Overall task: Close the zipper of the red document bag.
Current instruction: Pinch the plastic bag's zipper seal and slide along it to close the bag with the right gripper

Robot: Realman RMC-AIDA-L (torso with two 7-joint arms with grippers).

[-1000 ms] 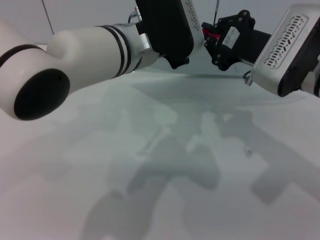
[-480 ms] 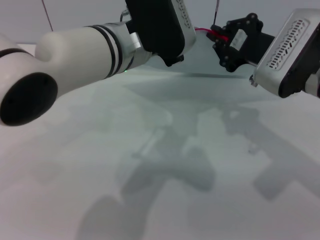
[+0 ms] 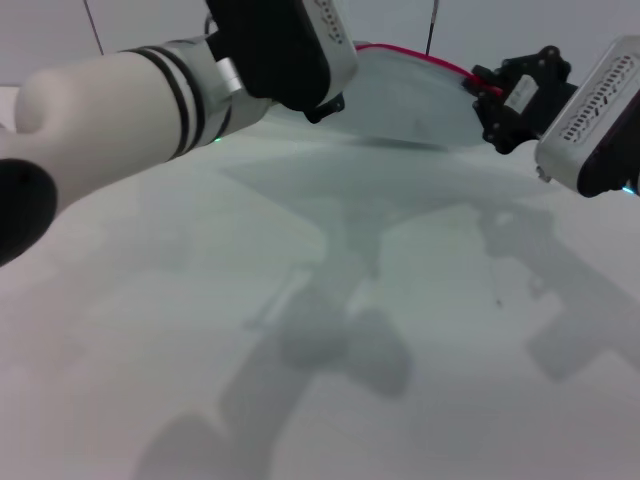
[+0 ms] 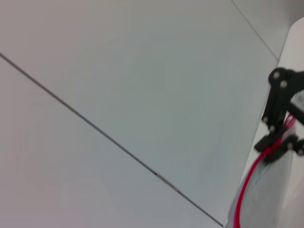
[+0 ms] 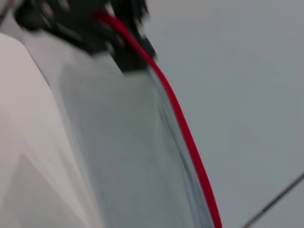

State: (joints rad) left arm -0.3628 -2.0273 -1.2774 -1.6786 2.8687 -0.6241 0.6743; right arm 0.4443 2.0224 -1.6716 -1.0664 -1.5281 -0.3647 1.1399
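The red document bag (image 3: 410, 105), a translucent pale sheet, hangs lifted off the table between my two grippers at the far side. Its zipper (image 3: 420, 58) runs as a thin red strip along the upper edge. My left gripper (image 3: 330, 95) is shut on the bag's left end, and the right wrist view shows its black fingers (image 5: 114, 35) clamped over the zipper (image 5: 185, 133). My right gripper (image 3: 487, 92) is shut on the zipper at the bag's right end. In the left wrist view the right gripper (image 4: 278, 137) pinches the red strip (image 4: 244, 190).
The white table (image 3: 200, 300) lies below the arms, with their shadows across it. A pale wall with thin dark seams (image 3: 433, 25) stands behind. My left forearm (image 3: 110, 100) fills the upper left of the head view.
Both grippers have drawn apart, the left one to the left and the right one to the right. A longer stretch of red zipper now shows between them.
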